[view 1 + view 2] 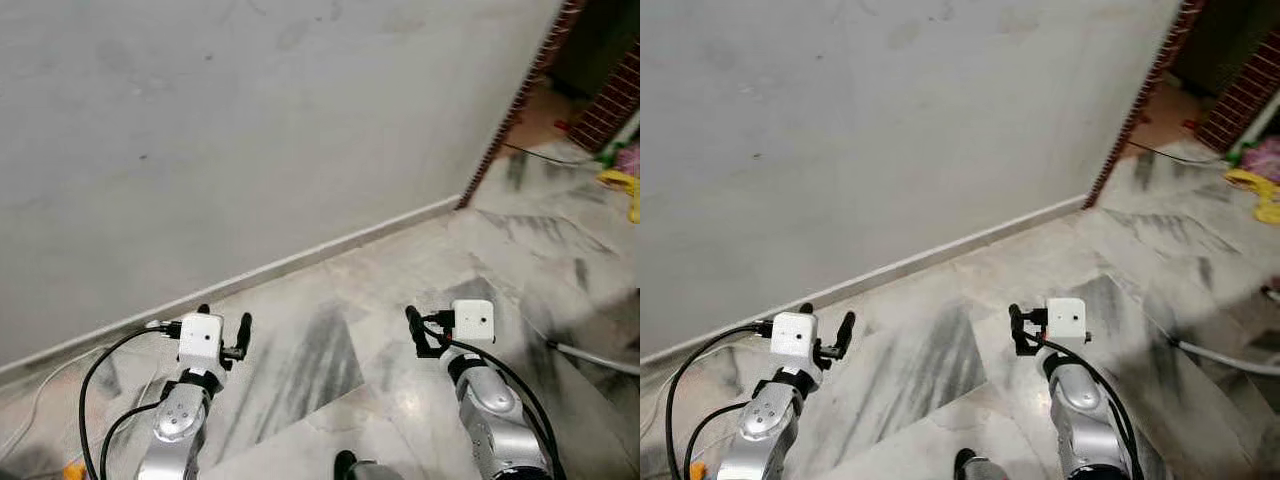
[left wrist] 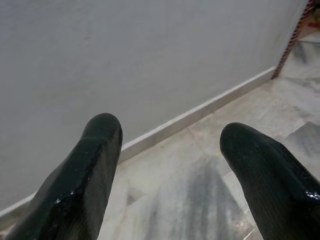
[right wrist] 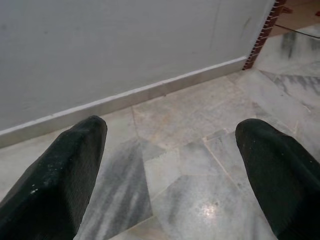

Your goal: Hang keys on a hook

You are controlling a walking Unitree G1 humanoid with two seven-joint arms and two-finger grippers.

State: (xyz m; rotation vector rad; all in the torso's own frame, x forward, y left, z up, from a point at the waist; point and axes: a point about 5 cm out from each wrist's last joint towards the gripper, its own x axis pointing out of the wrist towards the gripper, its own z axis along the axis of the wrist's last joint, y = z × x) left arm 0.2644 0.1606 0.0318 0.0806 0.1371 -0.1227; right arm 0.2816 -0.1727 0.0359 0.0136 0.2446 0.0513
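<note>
My left gripper [image 1: 224, 318] is held low in front of me, pointing at the foot of a plain grey wall [image 1: 250, 130]. It is open, and in the left wrist view its two black fingers [image 2: 85, 175] stand wide apart with only floor and skirting between them. My right gripper [image 1: 438, 320] is held forward at the same height over the marble floor [image 1: 330, 360]. It is open too, and its fingers [image 3: 55, 175] hold nothing.
A pale skirting board [image 1: 330, 245] runs along the wall's base. A brick-edged doorway [image 1: 520, 95] opens at the far right, with yellow and pink items [image 1: 622, 175] on the floor beyond. A white hose [image 1: 595, 357] lies at right, and a white cord [image 1: 40, 395] at left.
</note>
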